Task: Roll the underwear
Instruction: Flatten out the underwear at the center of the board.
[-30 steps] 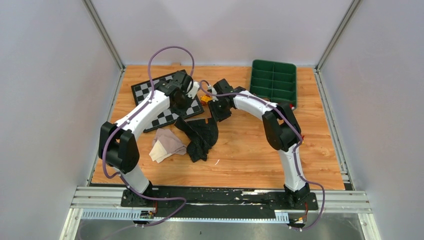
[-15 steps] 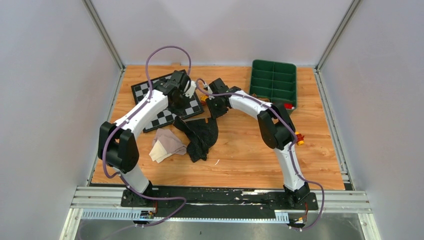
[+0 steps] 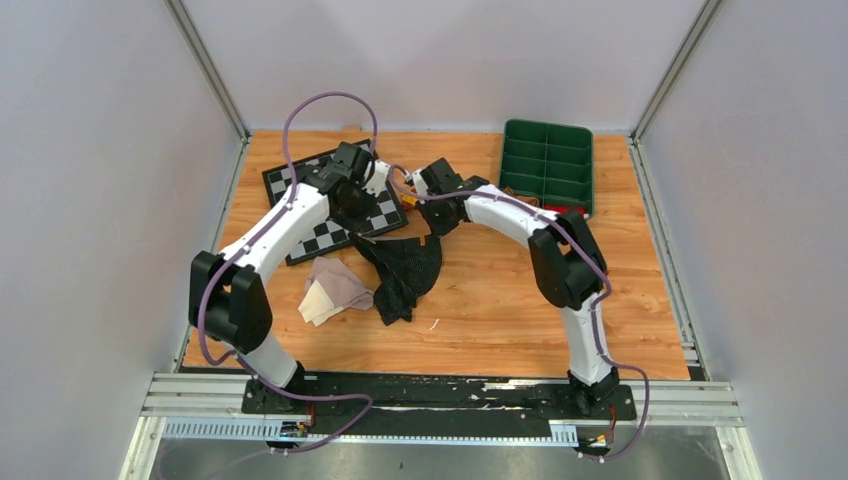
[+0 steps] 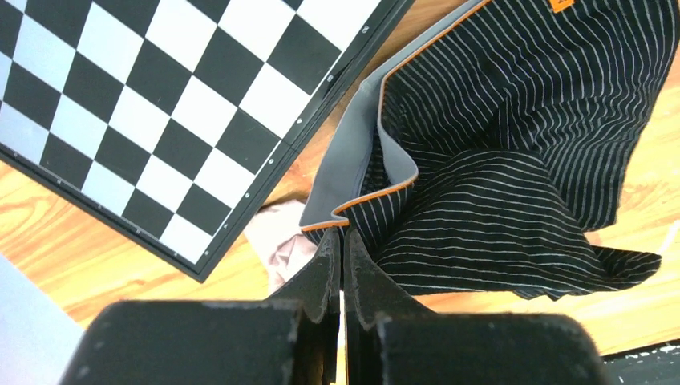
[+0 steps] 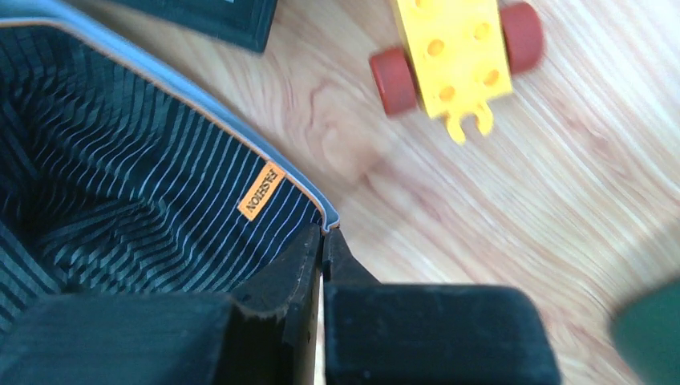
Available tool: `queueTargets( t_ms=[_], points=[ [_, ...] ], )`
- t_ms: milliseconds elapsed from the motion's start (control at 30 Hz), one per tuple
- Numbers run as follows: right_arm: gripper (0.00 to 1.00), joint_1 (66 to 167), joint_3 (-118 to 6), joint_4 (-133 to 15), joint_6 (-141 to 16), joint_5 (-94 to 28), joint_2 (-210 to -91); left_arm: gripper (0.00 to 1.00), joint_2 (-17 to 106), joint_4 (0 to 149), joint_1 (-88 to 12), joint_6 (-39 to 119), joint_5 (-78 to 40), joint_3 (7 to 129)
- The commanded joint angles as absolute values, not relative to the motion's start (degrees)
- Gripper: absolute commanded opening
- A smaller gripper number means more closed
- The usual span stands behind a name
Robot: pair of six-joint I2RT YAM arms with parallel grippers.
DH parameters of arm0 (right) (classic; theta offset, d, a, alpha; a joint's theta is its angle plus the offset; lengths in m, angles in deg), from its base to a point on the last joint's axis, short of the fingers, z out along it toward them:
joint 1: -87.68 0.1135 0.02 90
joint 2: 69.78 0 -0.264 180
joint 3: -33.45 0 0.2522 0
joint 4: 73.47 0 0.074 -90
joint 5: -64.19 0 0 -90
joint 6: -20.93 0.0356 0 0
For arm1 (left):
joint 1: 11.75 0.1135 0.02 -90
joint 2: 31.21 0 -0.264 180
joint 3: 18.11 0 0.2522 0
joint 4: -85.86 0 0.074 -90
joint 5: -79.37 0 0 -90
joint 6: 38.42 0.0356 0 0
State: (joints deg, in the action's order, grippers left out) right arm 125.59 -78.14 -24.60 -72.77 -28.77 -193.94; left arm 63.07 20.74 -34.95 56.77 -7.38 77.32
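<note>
The black pinstriped underwear [image 3: 405, 268] with a grey, orange-edged waistband hangs between my two grippers above the table. My left gripper [image 4: 340, 233] is shut on the waistband's left part; the black cloth [image 4: 497, 160] spreads out beyond it. My right gripper [image 5: 324, 233] is shut on the waistband's right corner, next to an orange label on the cloth [image 5: 136, 200]. In the top view the left gripper [image 3: 362, 200] and right gripper [image 3: 432, 212] sit over the garment's far edge. The tan-brown underwear [image 3: 335, 285] with a cream part lies crumpled to the left; a pale pink cloth [image 4: 277, 245] shows below the left gripper.
A checkerboard mat [image 3: 300, 180] lies at the back left, under the left arm. A green compartment tray [image 3: 547, 165] stands at the back right. A yellow toy block with red wheels [image 5: 453, 48] lies on the wood by the right gripper.
The right gripper has moved slightly toward the back with the black underwear's waistband, lifting and stretching its far edge. The tan garment has not moved.
</note>
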Motion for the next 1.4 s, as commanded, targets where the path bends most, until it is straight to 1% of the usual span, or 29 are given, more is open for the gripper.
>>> queueTargets(
  t_ms=[0, 100, 200, 400, 533, 667, 867, 1067, 1167, 1267, 1300, 1367],
  points=[
    [0.0, 125.3, -72.5, -21.7, -81.0, -26.8, -179.4, 0.0, 53.6, 27.2, -34.3, 58.8, -15.2, 73.7],
    [0.0, 123.8, -65.8, -22.1, -81.7, -28.4, -171.2, 0.0, 48.6, 31.2, -34.3, 58.2, -20.7, 67.6],
    [0.0, 122.4, -59.6, -21.7, -83.5, -31.6, -162.0, 0.0, 43.7, 34.8, -34.4, 57.0, -25.8, 63.9],
    [0.0, 121.0, -51.2, -20.3, -84.6, -35.8, -145.9, 0.0, 36.5, 35.8, -34.4, 56.9, -35.2, 61.2],
    [0.0, 121.0, -46.5, -19.9, -82.1, -37.4, -136.2, 0.0, 32.0, 34.7, -34.7, 57.2, -36.8, 58.7],
    [0.0, 121.0, -42.0, -18.0, -78.7, -37.0, -127.5, 0.0, 27.6, 31.5, -35.5, 62.3, -37.9, 55.8],
    [0.0, 119.6, -43.2, -10.3, -82.1, -40.7, -117.3, 0.0, 19.8, 26.2, -36.7, 67.9, -46.7, 56.2],
    [0.0, 114.0, -48.7, -1.1, -84.6, -52.1, -112.2, 0.0, 18.8, 16.6, -36.7, 67.9, -52.8, 62.0],
    [0.0, 110.0, -49.8, 3.4, -83.1, -57.6, -110.7, 0.0, 17.2, 15.4, -36.7, 66.9, -53.6, 60.8],
    [0.0, 105.7, -50.1, 6.5, -82.4, -63.8, -109.3, 0.0, 14.0, 19.3, -36.9, 61.1, -55.4, 57.4],
    [0.0, 105.0, -50.4, 7.0, -82.2, -65.3, -109.0, 0.0, 13.0, 19.8, -36.9, 58.2, -56.4, 56.2],
    [0.0, 103.2, -51.3, 7.9, -81.7, -67.1, -109.2, 0.0, 12.6, 18.1, -36.9, 58.0, -58.0, 54.8]
  ],
)
